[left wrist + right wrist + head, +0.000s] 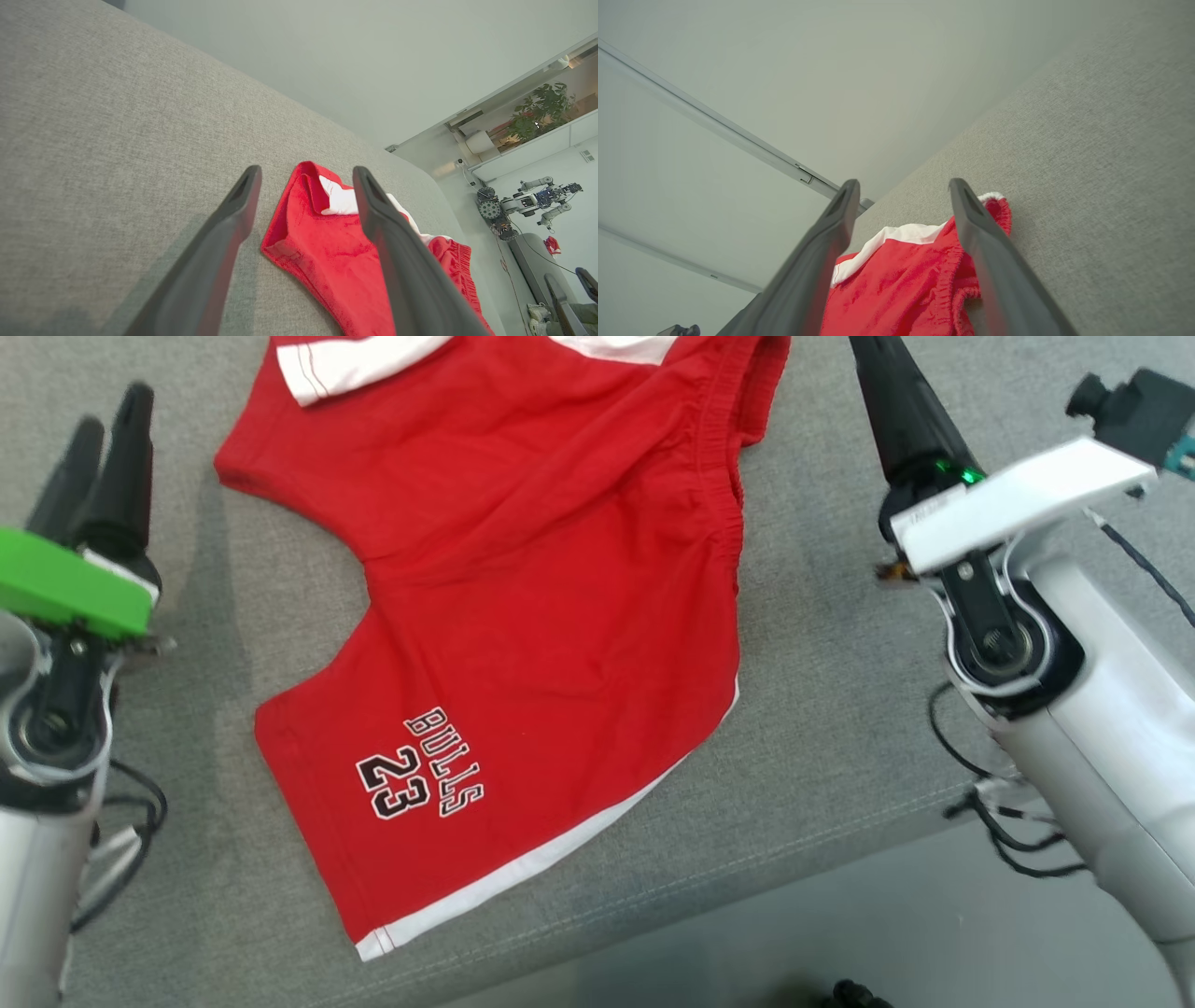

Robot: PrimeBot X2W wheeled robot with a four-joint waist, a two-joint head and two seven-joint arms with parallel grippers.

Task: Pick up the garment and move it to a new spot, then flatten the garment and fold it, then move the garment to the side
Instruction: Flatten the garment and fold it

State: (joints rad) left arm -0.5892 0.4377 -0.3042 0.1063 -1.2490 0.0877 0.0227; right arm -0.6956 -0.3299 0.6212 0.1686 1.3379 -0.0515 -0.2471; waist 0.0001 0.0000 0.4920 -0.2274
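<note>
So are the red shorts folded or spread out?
Spread out, not folded: the red shorts lie flat on the grey cushion, both legs showing; only the far leg's hem looks turned over.

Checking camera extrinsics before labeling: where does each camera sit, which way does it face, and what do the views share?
Head view: on the head, looking forward and down at the red shorts spread on the grey cushion; left pincer at the left edge, right pincer and pale right forearm at the right.
Left wrist view: on the left wrist, looking low along that open pincer over a shorts leg toward a wall.
Right wrist view: on the right wrist, looking along that open pincer at the waistband.
Shared: all three show shorts and cushion.
</note>
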